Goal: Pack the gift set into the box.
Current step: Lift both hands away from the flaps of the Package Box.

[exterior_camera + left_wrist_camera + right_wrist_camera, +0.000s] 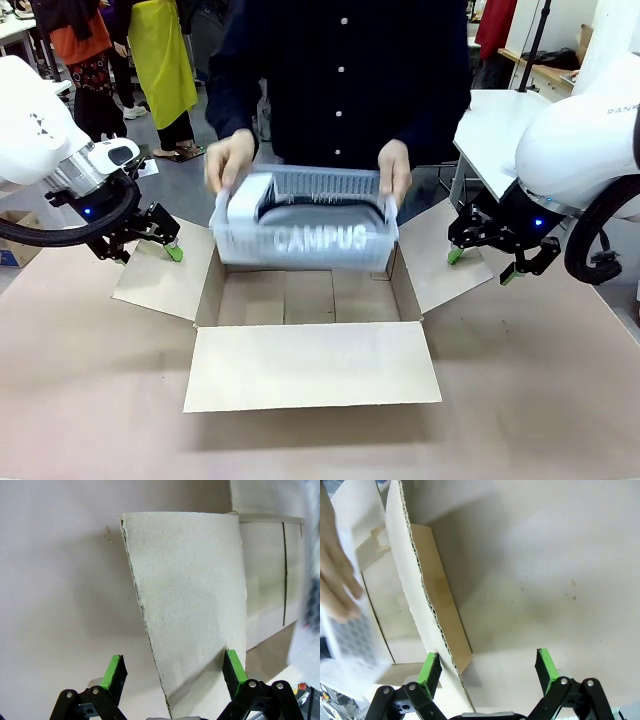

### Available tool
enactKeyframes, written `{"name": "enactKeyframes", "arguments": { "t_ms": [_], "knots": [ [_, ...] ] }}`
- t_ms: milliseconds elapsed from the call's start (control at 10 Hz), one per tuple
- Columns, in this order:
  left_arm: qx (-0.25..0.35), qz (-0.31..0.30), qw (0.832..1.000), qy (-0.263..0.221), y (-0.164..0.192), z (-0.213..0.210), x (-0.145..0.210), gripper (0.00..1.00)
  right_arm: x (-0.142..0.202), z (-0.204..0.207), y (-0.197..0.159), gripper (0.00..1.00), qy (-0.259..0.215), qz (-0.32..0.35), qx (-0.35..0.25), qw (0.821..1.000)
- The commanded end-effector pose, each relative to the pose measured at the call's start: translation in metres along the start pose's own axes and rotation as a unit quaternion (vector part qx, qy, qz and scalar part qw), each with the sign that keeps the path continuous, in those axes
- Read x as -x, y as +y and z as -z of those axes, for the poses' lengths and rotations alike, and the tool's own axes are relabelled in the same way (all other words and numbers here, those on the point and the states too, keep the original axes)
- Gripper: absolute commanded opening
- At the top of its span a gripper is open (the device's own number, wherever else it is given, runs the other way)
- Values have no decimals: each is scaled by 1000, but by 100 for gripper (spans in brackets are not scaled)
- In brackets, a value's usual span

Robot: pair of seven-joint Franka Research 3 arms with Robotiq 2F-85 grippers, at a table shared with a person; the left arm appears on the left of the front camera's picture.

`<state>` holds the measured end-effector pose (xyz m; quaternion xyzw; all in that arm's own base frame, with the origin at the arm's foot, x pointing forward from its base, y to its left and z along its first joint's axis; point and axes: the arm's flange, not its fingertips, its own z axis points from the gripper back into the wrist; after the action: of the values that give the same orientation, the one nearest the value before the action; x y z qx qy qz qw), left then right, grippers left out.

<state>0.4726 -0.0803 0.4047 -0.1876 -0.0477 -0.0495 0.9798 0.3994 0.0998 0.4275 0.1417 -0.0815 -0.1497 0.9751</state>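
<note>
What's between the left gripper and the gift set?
The left flap of the box, splayed outward, in the front view. The left gripper hangs open above it; a person holds the gift set.

The work table (90, 400) has a matte tan top, evenly lit, with only soft shadows on it. Behind it the floor (200, 190) is smooth grey. To the right stands a white table (495, 125). Farther back, against a white wall (565, 20), a wooden shelf (530, 72) bears dark objects, and a black pole (537, 35) slants in front of it. The corner of another white table (12, 30) shows at upper left. In the right wrist view the tan top carries a few small specks (572, 583).
</note>
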Motion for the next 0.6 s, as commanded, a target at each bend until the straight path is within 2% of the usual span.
{"name": "enactKeyframes", "arguments": {
  "t_ms": [0, 500],
  "knots": [
    [-10, -5, 1000, -3, 0, -1, 3, 100, -1, -4, 2, 100, -4, 6, 13, 1000],
    [-10, -5, 1000, -3, 0, -1, 3, 100, -1, -4, 2, 100, -4, 6, 13, 1000]
  ]
}}
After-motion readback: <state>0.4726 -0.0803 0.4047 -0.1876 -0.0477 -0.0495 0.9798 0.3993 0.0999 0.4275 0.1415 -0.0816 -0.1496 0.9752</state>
